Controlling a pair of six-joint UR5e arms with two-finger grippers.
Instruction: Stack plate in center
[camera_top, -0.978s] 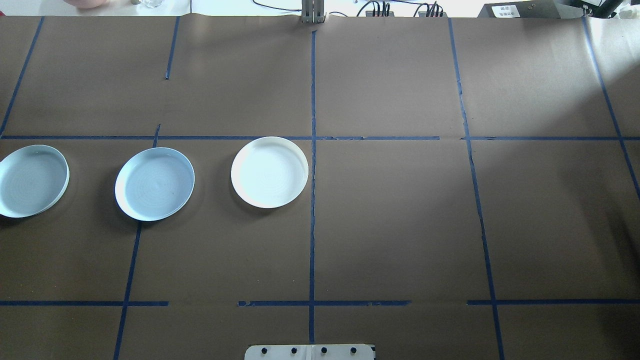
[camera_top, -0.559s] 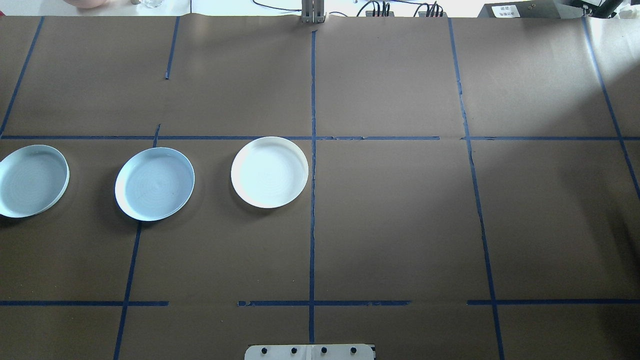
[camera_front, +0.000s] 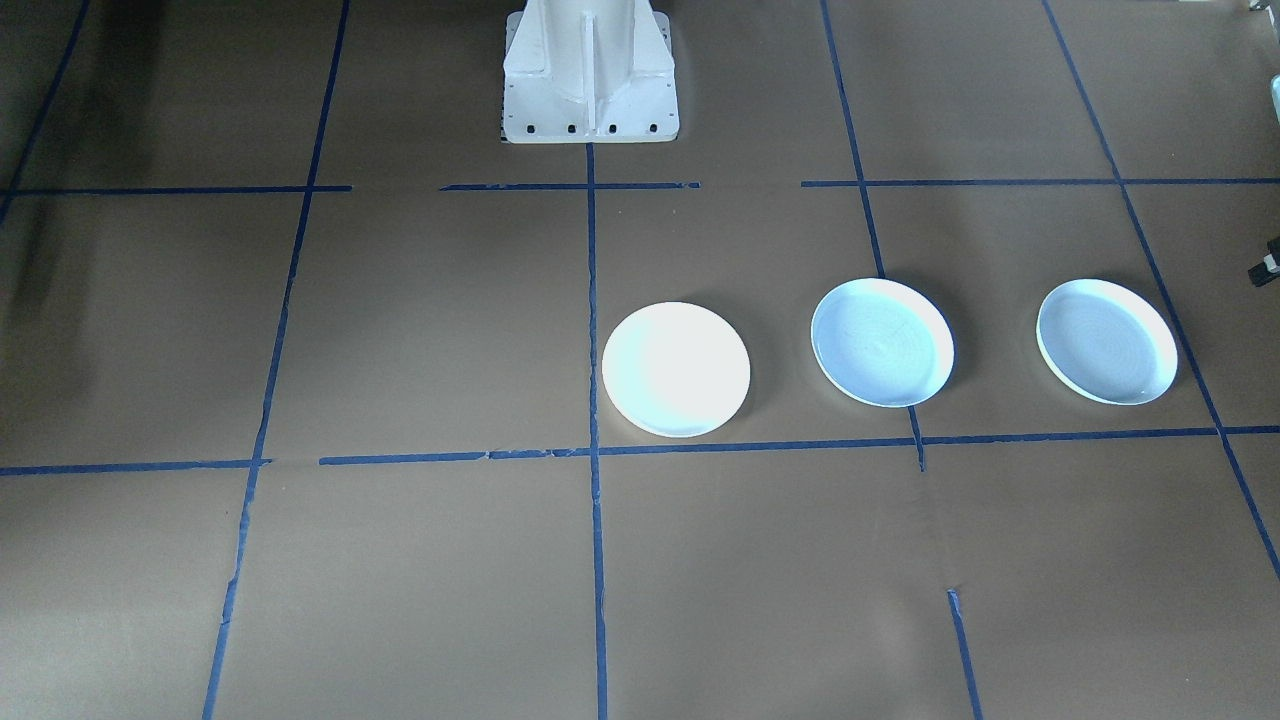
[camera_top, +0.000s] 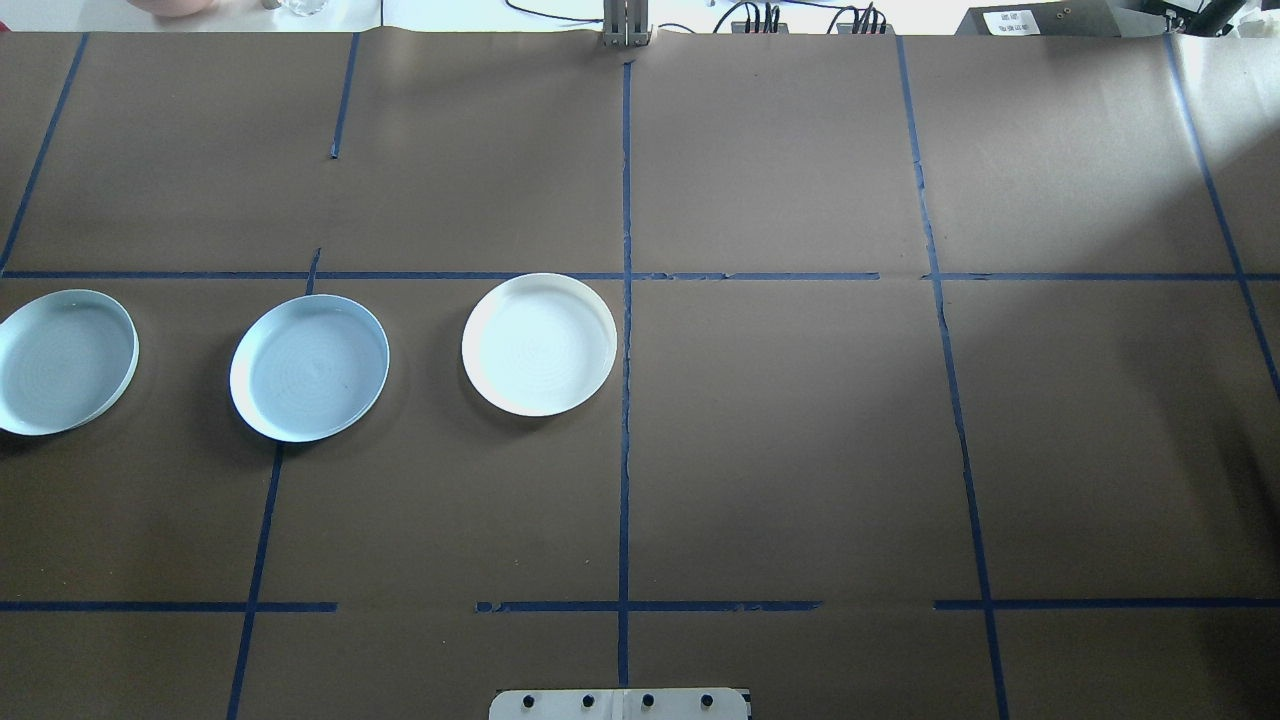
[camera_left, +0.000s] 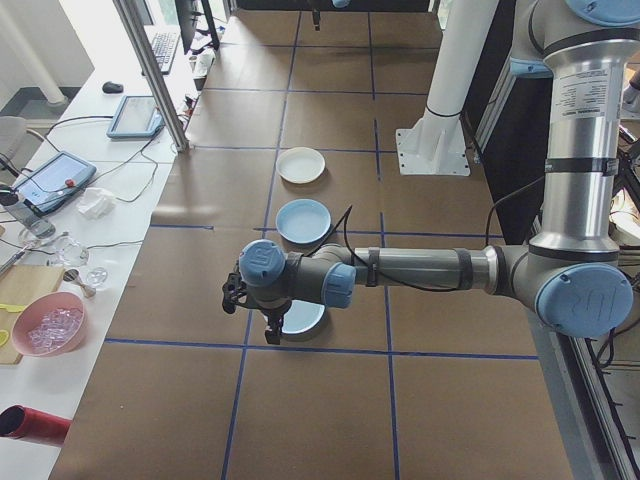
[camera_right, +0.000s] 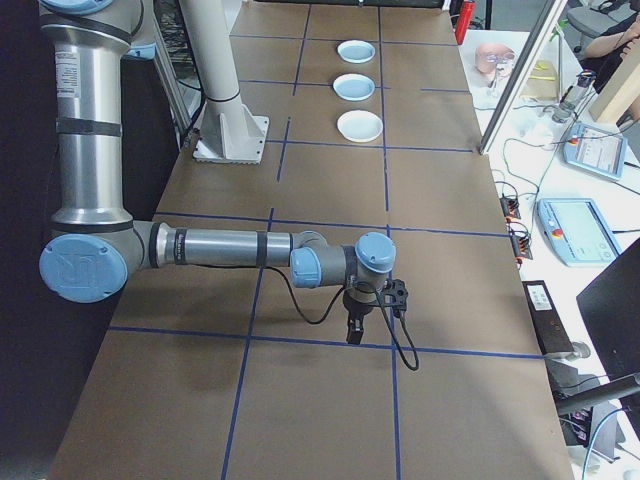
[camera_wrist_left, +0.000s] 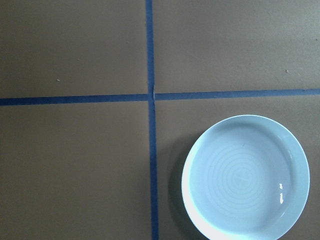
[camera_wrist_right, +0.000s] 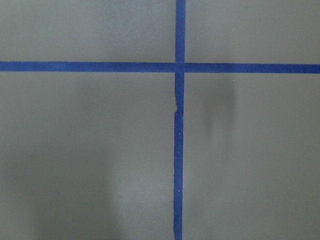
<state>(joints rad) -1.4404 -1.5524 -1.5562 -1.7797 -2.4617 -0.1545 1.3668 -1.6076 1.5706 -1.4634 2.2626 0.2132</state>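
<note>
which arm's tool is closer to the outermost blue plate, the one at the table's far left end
Left. The left tool hangs right at the near rim of that outermost blue plate. The right tool is at the opposite end of the table, far past the white plate.

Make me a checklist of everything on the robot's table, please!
Surface: brown paper cover with blue tape lines.
Job's things: three plates in a row, apart, none stacked: white plate, middle blue plate, end blue plate.
Clutter: nothing seen on the table.
Grippers: left gripper hangs beside the end blue plate; right gripper hangs over bare paper; open or shut cannot be told.
Cables: a black cable loops beside the right gripper.
Surroundings: side bench with tablets, a pink bowl.
</note>
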